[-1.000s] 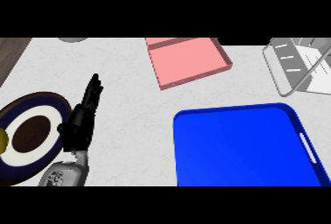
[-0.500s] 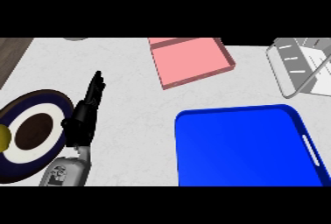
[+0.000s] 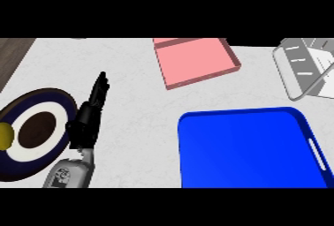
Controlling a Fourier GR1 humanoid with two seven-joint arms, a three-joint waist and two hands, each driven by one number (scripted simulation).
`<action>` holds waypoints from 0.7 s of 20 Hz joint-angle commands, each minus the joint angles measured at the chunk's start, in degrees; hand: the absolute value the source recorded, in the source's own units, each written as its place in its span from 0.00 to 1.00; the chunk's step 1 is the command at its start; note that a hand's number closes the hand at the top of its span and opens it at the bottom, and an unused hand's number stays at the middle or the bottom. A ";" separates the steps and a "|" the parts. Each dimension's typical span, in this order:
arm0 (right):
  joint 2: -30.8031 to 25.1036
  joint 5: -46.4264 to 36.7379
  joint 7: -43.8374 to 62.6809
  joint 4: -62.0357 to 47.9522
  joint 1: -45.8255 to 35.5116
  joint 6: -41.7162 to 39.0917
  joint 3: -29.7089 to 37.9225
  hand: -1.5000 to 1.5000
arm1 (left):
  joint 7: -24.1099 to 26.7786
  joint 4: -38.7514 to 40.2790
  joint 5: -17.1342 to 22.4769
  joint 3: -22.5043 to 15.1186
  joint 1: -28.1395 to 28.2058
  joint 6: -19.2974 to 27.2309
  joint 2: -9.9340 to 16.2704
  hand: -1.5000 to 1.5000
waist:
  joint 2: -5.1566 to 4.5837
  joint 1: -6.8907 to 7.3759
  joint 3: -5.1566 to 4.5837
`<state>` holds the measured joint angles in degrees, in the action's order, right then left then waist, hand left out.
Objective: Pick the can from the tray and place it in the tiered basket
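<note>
A blue tray (image 3: 248,148) fills the lower right of the head view, and no can shows on it. The grey wire tiered basket (image 3: 306,68) sits at the upper right edge, partly cut off. My left hand (image 3: 88,117) is at the lower left, open with fingers straight and pointing away from me, beside a plate. My right hand does not show. No can is visible anywhere.
A pink tray (image 3: 195,59) lies at the top centre. A dark blue and white plate (image 3: 52,114) with a brown centre holds a yellow object (image 3: 5,135) at the left edge. A wooden strip (image 3: 12,53) borders the counter at the upper left.
The view has shifted slightly, so everything sits a little to the right. My left hand stays open in the same pose.
</note>
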<state>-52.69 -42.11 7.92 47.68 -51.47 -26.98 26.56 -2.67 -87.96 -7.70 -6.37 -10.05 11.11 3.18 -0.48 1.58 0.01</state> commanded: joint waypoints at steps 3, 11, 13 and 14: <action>-3.73 -5.58 -8.78 -13.95 -2.98 7.78 -3.38 1.00 | -0.12 0.41 1.46 1.63 -2.27 -1.73 0.86 0.50 | -0.33 0.55 0.05; -3.26 -9.26 -11.84 -27.17 -7.74 14.89 -4.36 1.00 | -1.65 -1.34 -1.18 -1.17 -1.35 -0.13 -0.93 0.50 | -0.75 1.90 0.16; -2.50 -1.69 -6.65 -29.23 -6.73 14.43 4.17 0.00 | 1.63 -0.78 -1.41 -2.07 2.42 0.75 -2.07 0.50 | -0.46 1.01 0.19; -1.62 -2.80 -6.33 -30.57 -7.71 14.57 2.94 0.00 | 2.25 2.04 -0.10 0.62 -0.87 -0.50 -0.47 0.50 | -0.80 1.07 0.14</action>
<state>-55.27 -47.53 -0.71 22.16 -57.89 -13.15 25.98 -1.82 -87.98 -8.31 -7.09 -9.91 10.87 2.29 -0.98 2.78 0.08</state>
